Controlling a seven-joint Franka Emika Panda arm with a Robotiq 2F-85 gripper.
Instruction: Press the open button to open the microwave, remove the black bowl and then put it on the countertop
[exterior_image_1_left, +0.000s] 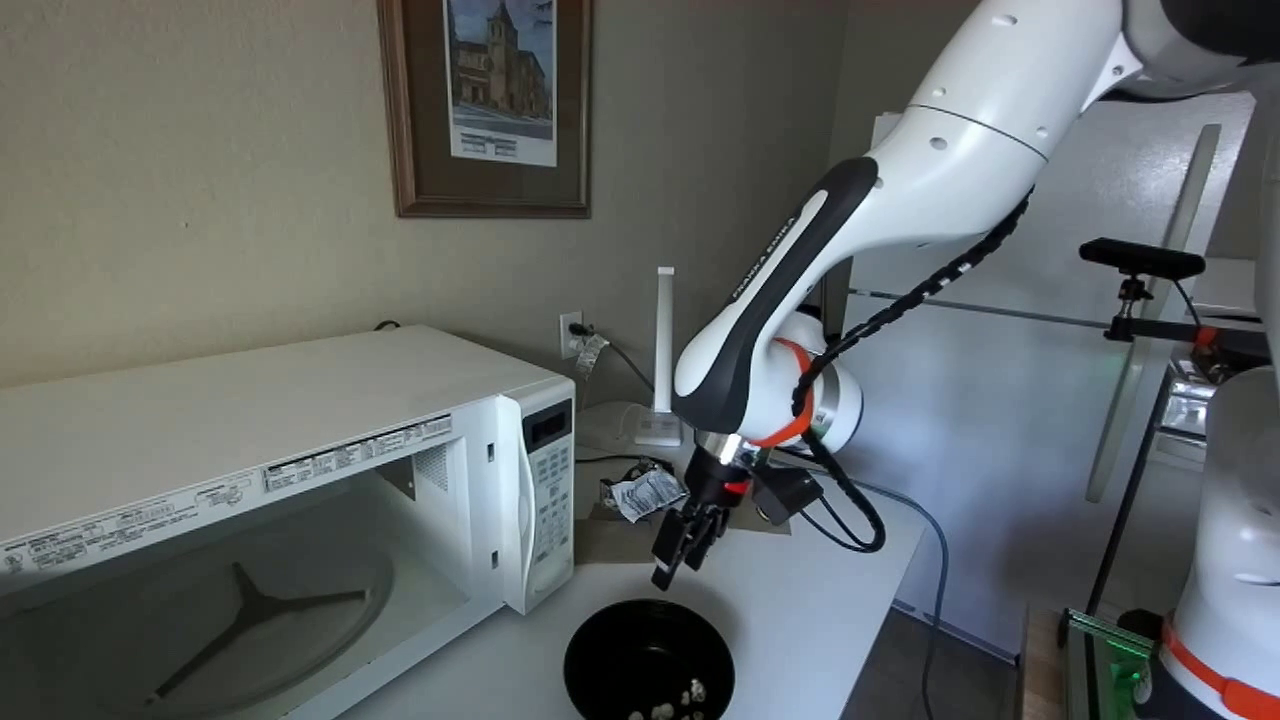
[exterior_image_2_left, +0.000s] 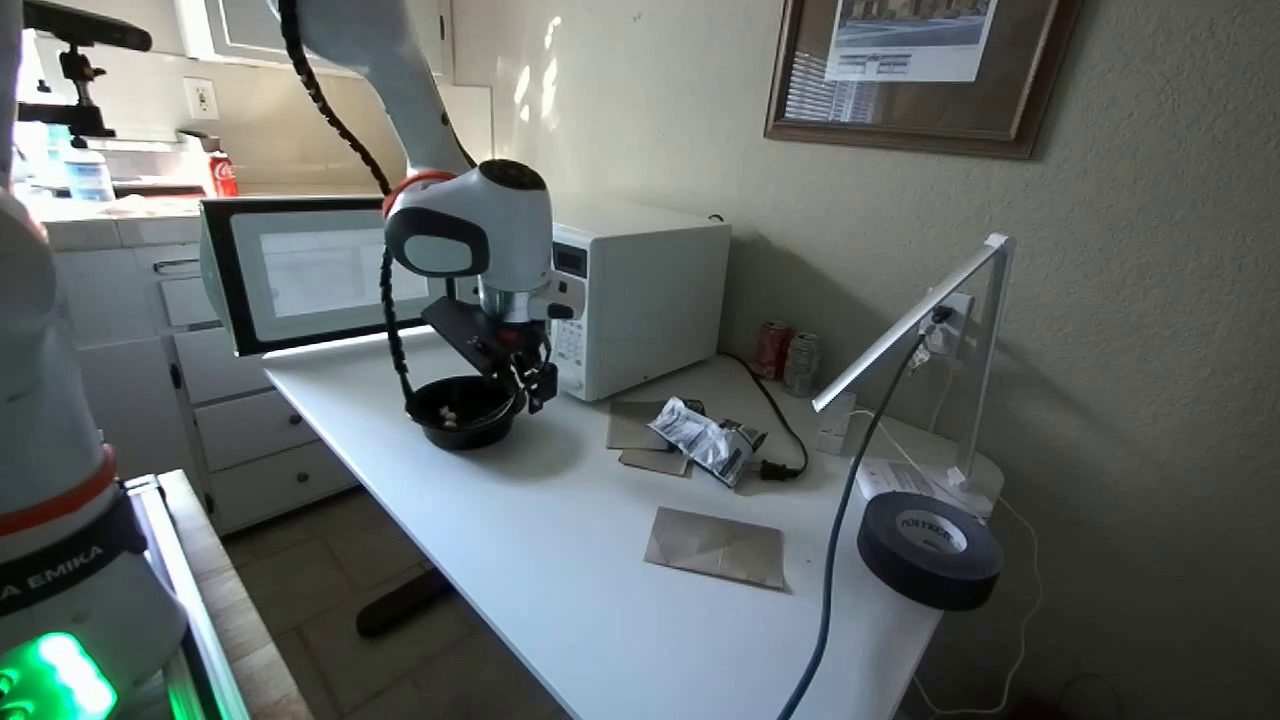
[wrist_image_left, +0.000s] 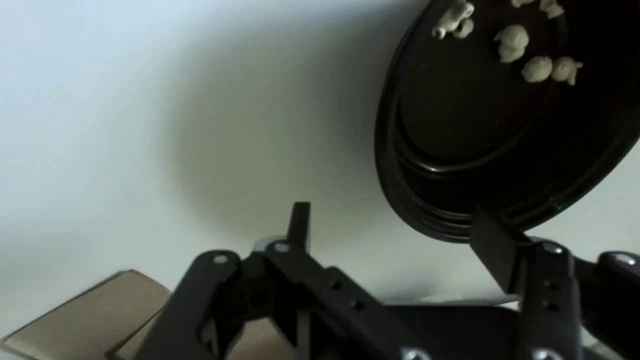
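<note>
The white microwave (exterior_image_1_left: 220, 370) has its door (exterior_image_2_left: 330, 275) swung wide open; a three-armed turntable support shows inside it. The black bowl (exterior_image_1_left: 620, 645) sits on the white countertop (exterior_image_2_left: 560, 560) in front of the microwave, with several pale popcorn-like pieces in it. It also shows in the other views (exterior_image_2_left: 460, 432) (wrist_image_left: 465, 115). My gripper (exterior_image_1_left: 678, 572) points down just above the bowl's edge and beside it (exterior_image_2_left: 535, 390). In the wrist view its fingers (wrist_image_left: 395, 225) are spread with nothing between them. One finger overlaps the bowl's rim there; I cannot tell if they touch.
A silver packet (exterior_image_2_left: 710, 440), cardboard pieces (exterior_image_2_left: 718, 547) and a black plug cord (exterior_image_2_left: 775, 410) lie on the countertop. A tape roll (exterior_image_2_left: 930, 550), a white lamp (exterior_image_2_left: 985, 360) and two cans (exterior_image_2_left: 800, 362) stand toward the wall. A cable (exterior_image_2_left: 835, 560) crosses the counter.
</note>
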